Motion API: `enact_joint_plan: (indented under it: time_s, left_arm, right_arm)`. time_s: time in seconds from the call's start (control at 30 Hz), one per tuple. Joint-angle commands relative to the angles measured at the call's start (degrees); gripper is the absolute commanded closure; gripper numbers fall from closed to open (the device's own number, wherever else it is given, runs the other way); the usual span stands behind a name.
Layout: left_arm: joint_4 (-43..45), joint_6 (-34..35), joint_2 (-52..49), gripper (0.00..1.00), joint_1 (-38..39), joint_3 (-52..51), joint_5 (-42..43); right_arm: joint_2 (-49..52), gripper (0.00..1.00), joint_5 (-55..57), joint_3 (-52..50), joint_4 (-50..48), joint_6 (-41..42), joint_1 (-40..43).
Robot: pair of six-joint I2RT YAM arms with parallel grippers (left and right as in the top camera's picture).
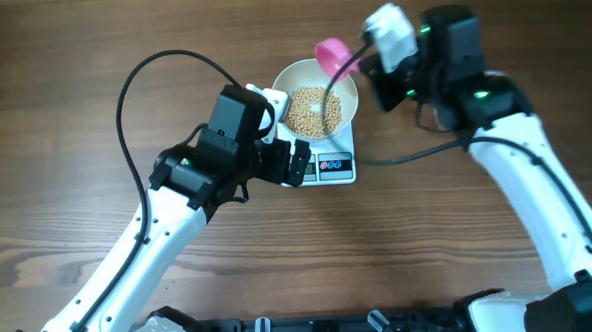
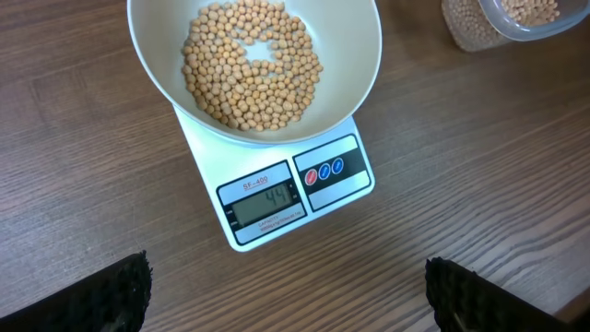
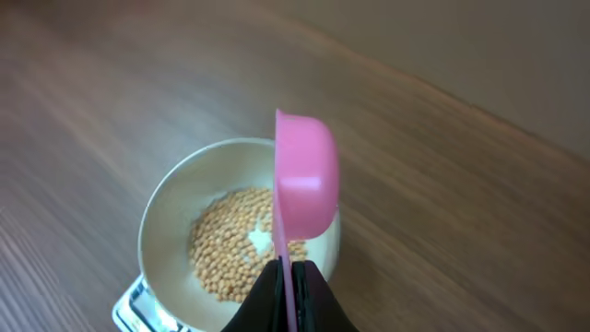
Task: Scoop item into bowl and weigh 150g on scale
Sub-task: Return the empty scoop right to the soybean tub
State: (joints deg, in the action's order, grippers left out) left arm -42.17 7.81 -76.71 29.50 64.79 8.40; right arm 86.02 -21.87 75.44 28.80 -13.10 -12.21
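The white bowl (image 1: 285,87) stands on the small white scale (image 1: 338,167) and holds a layer of tan beans (image 1: 319,111). In the left wrist view the beans (image 2: 251,65) leave a small bare patch in the middle, and the scale (image 2: 277,217) has its display lit. My right gripper (image 3: 289,288) is shut on the thin handle of a pink scoop (image 3: 305,180). The scoop is turned on its side above the bowl's far rim (image 3: 166,207). My left gripper (image 2: 286,295) hangs open over the near left edge of the scale.
A clear plastic tub (image 2: 516,18) with more beans stands beyond the scale at the upper right of the left wrist view. Both arms crowd the scale, the left one (image 1: 201,170) from the left and the right one (image 1: 452,69) from the right.
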Motion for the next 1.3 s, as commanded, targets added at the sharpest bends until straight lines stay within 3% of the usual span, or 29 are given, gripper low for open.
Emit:
enact_joint_plan:
  time_s: [0.0,0.2,0.33,0.57,0.87,1.27]
  left_arm:
    - [0.2,0.3,0.2,0.0,-0.4,0.9,-0.4]
    - [0.2,0.3,0.2,0.0,-0.4,0.9,-0.4]
    - [0.2,0.3,0.2,0.0,-0.4,0.9,-0.4]
    - [0.2,0.3,0.2,0.0,-0.4,0.9,-0.3]
    - [0.2,0.3,0.2,0.0,-0.4,0.9,-0.4]
    - [0.2,0.3,0.2,0.0,-0.4,0.9,-0.4]
  right_arm:
    - [-3.5,0.96,-11.3,0.3,0.2,6.3,8.9]
    - [-3.7,0.96,-10.1,0.3,7.3,4.7,21.3]
    - [-3.7,0.96,1.9,0.3,11.2,4.1,25.0]
    - [-3.6,0.96,18.6,0.3,14.0,4.0,24.9]
    - [-3.3,0.96,26.7,0.2,17.2,2.5,23.5]
    - [4.6,0.95,40.1,0.2,18.2,2.6,15.8]
